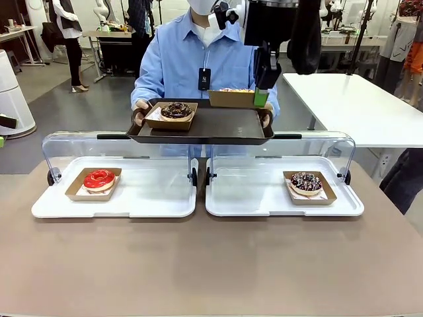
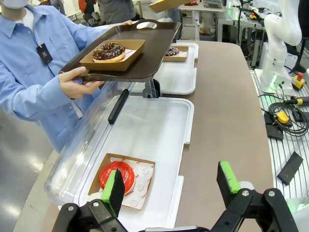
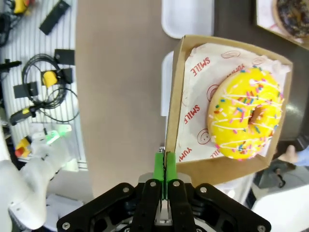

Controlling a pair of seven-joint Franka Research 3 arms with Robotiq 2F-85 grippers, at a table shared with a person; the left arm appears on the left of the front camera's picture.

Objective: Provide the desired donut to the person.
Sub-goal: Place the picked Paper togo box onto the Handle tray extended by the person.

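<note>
Front view: the right gripper [image 1: 262,98] hangs over the right end of the dark brown tray [image 1: 218,127] that the person [image 1: 198,56] holds at chest height in both hands. Its green-padded fingers are pressed together on the rim of a cardboard tray [image 1: 231,98], which sits level just above the brown tray's surface.

Right wrist view: the pinched cardboard wall runs straight up from between the fingers [image 3: 159,166]; the yellow sprinkled donut [image 3: 246,113] lies on printed paper to the right of that wall, clear of the pads.

A chocolate donut [image 1: 176,110] in its own cardboard tray rests on the left half of the brown tray.

Left wrist view: the left gripper [image 2: 171,185] hovers with fingers spread wide, holding nothing, above the near edge of a white display tray [image 2: 164,125]. The red-glazed donut [image 2: 118,175] lies beneath the left finger. A second chocolate sprinkled donut [image 1: 306,182] lies on the other display tray.
</note>
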